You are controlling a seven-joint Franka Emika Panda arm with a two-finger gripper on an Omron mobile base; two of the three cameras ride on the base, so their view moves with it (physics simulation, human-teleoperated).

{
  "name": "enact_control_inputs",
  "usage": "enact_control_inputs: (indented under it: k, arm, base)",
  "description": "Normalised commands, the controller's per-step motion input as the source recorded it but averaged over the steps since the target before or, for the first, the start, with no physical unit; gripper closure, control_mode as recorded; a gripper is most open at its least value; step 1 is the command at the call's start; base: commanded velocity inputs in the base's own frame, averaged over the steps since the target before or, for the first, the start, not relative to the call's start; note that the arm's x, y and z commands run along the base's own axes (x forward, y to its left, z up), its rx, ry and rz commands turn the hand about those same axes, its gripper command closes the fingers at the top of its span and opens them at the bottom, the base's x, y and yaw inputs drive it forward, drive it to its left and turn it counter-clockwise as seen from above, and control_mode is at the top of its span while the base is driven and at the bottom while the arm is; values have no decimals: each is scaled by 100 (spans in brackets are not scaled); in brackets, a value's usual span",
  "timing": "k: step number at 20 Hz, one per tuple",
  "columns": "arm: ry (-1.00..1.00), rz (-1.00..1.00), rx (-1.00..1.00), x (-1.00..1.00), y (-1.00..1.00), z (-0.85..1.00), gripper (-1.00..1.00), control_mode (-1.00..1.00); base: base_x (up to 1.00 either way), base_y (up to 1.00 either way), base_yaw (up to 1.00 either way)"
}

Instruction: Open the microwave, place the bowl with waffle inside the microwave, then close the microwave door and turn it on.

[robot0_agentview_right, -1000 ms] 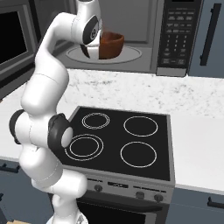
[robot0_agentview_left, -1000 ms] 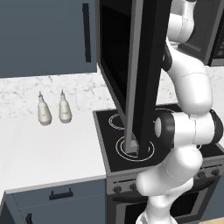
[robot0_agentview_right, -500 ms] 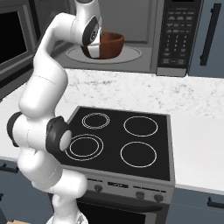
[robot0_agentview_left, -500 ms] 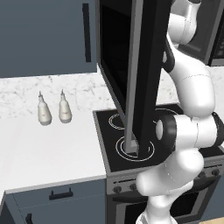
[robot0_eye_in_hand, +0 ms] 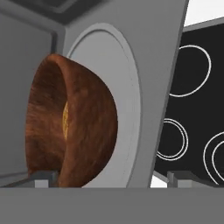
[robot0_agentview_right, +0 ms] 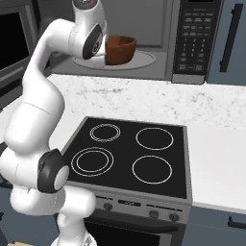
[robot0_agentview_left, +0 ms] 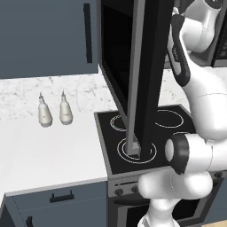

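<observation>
bowl (robot0_agentview_right: pixel 119 49) over microwave (robot0_agentview_right: pixel 163 29) turntable, door (robot0_agentview_left: pixel 144 75) open

The microwave (robot0_agentview_right: pixel 144 38) stands with its mouth unblocked, the microwave door (robot0_agentview_left: pixel 144 75) swung fully outward and hanging edge-on over the front left of the cooktop (robot0_agentview_right: pixel 132 156), a tall wall on that side. Inside the cavity the bowl (robot0_agentview_right: pixel 119 49) sits over the middle of the turntable (robot0_agentview_right: pixel 139 61), well away from the left wall (the hand view shows it nearly touching the end effector (robot0_eye_in_hand: pixel 111 177)). To the bowl's right the turntable lies bare, up to the control panel (robot0_agentview_right: pixel 193 38). Two shakers (robot0_agentview_left: pixel 54 114) stand close together on the bench (robot0_agentview_left: pixel 44 155).
</observation>
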Motion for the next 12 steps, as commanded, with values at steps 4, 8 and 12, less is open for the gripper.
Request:
enact_control_inputs:
  k: [4,8,12]
  arm:
    - [-10,3,0,-68,-3,55,-100,-100]
    - [-2,5,-1,-81,-21,14,-100,-100]
    - [-5,11,-11,-89,-26,-2,-100,-100]
  base:
    - [0,0,0]
    - [0,0,0]
    - [0,0,0]
